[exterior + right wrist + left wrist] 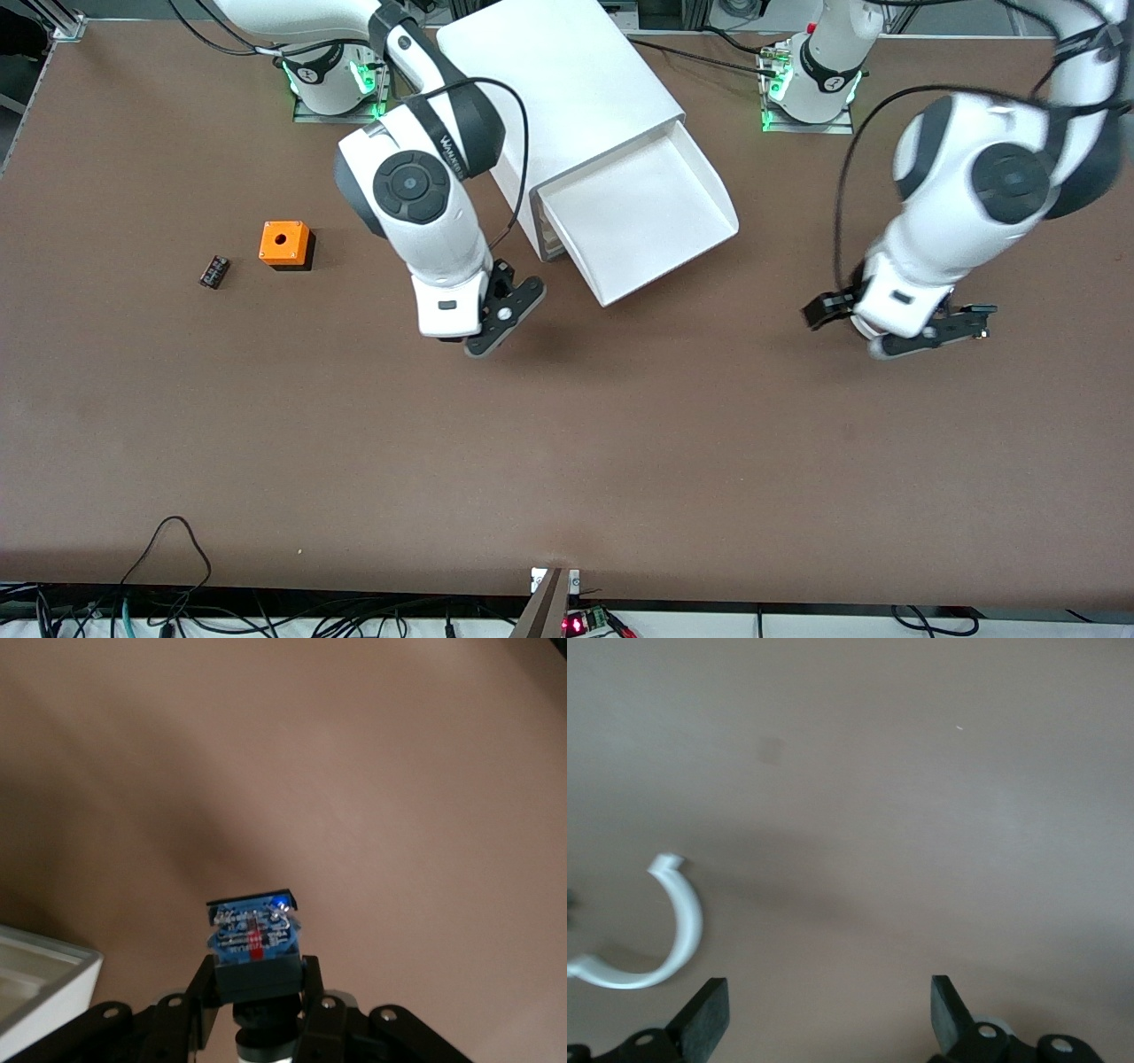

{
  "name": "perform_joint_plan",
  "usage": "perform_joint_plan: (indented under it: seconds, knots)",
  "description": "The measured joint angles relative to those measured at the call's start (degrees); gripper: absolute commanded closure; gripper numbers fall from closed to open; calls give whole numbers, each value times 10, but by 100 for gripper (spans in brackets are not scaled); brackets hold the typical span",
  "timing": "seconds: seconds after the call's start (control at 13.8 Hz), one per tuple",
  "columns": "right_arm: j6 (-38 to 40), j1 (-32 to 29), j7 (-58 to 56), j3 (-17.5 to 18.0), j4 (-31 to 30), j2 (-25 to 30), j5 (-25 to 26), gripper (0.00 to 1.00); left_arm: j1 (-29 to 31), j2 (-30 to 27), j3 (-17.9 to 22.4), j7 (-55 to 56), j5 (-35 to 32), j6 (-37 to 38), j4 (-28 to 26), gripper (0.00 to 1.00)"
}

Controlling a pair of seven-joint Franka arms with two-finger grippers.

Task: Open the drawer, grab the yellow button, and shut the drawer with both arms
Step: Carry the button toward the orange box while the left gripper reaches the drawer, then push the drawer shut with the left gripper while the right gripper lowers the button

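The drawer is pulled out of the white cabinet and looks empty. My right gripper hangs over the bare table beside the drawer's front, toward the right arm's end. In the right wrist view this gripper is shut on the button, whose black-blue body sits between the fingers; its yellow cap is hidden. A corner of the drawer shows there too. My left gripper is open and empty over the table toward the left arm's end; its wrist view shows bare table between the fingers.
An orange cube with a hole and a small flat black block lie toward the right arm's end of the table. A curved white rim shows in the left wrist view. Cables run along the table's near edge.
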State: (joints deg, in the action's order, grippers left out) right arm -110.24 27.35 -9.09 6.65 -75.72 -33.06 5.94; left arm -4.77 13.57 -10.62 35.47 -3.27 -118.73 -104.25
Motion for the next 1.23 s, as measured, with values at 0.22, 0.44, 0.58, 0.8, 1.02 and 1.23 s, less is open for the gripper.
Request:
perform_joint_plan:
  seconds: [0.22,0.44,0.58,0.8,1.02,1.23]
  knots:
    - [-2,-18,27,-32,-71,24,0,75,-8,7,-30,81,0,-95,-71,0]
    - [-29,-54,48,-53,-149,51,0,76,-16,6,-53,143,0,-129,-109,0]
    - [-44,-101,48,-59,-193,66,0,76,-18,5,-81,179,4,-129,-119,0]
    - [-49,-181,40,-60,-231,74,0,76,-21,-6,-127,196,10,-129,-134,0]
    - [-65,-218,22,-59,-268,79,0,76,-22,-27,-173,196,11,-129,-166,0]
    - [-161,-237,-14,-59,-348,91,0,76,-22,-51,-226,197,11,-129,-196,0]
